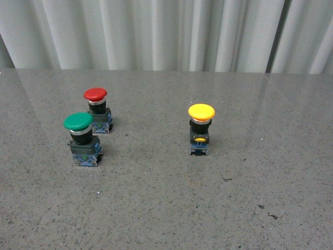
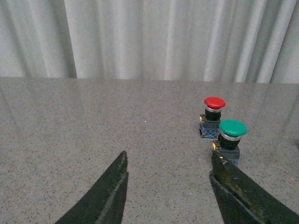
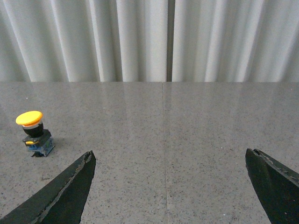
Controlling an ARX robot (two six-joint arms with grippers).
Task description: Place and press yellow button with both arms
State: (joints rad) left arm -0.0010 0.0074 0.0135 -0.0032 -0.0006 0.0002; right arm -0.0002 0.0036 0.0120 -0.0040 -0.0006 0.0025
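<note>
The yellow button [image 1: 201, 127] stands upright on the grey speckled table, right of centre in the front view, with a round yellow cap, silver collar, black body and blue base. The right wrist view shows the yellow button [image 3: 33, 133] off to one side, well clear of my right gripper [image 3: 169, 156], which is open with bare table between its fingers. My left gripper [image 2: 169, 158] is open too, nothing in it, and the yellow button is out of that view. Neither arm appears in the front view.
A green-capped button [image 1: 82, 138] and a red-capped button [image 1: 98, 109] stand close together at the left of the table [image 1: 166, 208]. In the left wrist view the green button [image 2: 229, 140] sits just beyond one finger [image 2: 243, 191]. Pale curtains [image 1: 166, 31] hang behind the table.
</note>
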